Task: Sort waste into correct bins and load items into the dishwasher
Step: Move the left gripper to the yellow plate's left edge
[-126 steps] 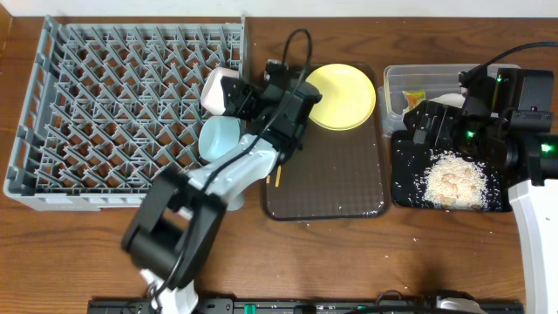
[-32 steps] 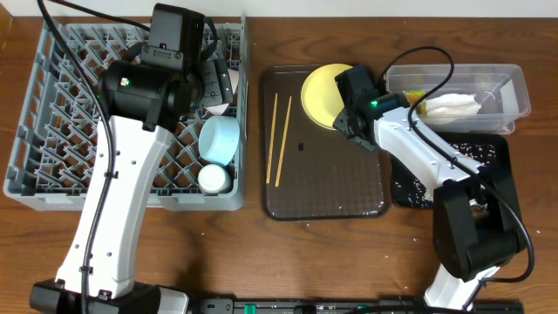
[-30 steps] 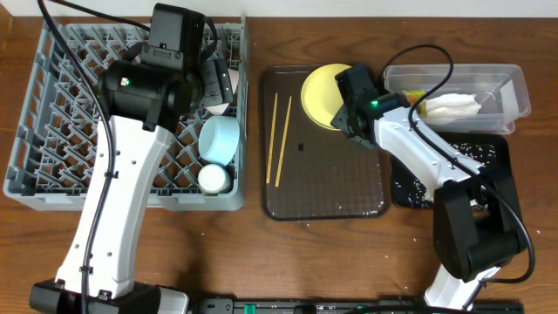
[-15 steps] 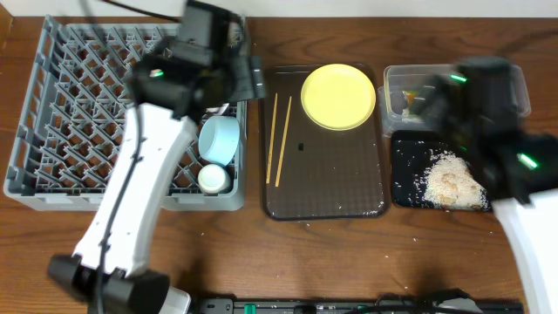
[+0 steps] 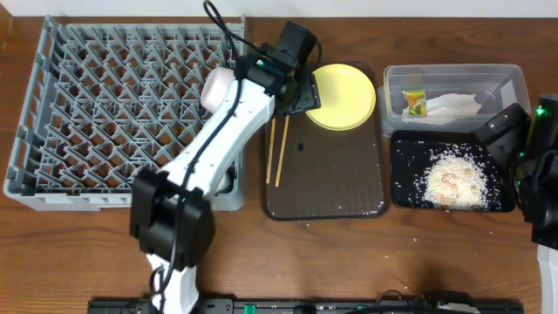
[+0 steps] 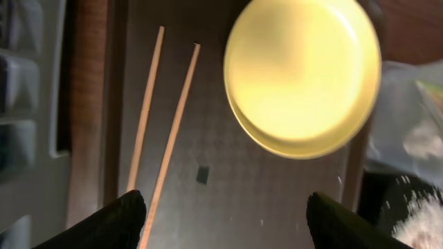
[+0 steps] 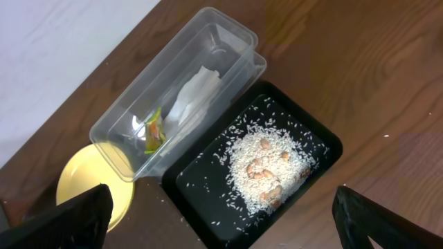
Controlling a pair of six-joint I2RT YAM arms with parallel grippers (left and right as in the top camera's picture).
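The yellow plate [image 5: 344, 96] [image 6: 301, 76] lies at the far end of the brown tray, with the two chopsticks [image 5: 279, 150] [image 6: 173, 131] to its left. My left gripper [image 5: 301, 92] [image 6: 225, 228] hovers open above the tray between them, holding nothing. A white bowl [image 5: 215, 87] sits in the grey dishwasher rack [image 5: 105, 105], partly behind the left arm. The clear bin [image 5: 453, 87] [image 7: 176, 114] holds the wrapper [image 5: 414, 102] [image 7: 152, 131] and the napkin [image 5: 453, 105] [image 7: 190, 104]. Rice scraps [image 5: 453, 179] [image 7: 266, 162] lie in the black bin [image 5: 405, 187] [image 7: 208, 200]. My right gripper [image 7: 228, 221] is open high above it.
The brown serving tray [image 5: 327, 187] [image 6: 277, 200] lies between the rack and the bins. The left arm [image 5: 200, 166] lies across the rack's right edge and hides what is under it. The right arm [image 5: 536, 161] is at the table's right edge.
The left gripper has moved right, from the rack's edge to over the tray beside the plate. The right arm has pulled back from over the bins toward the right edge.
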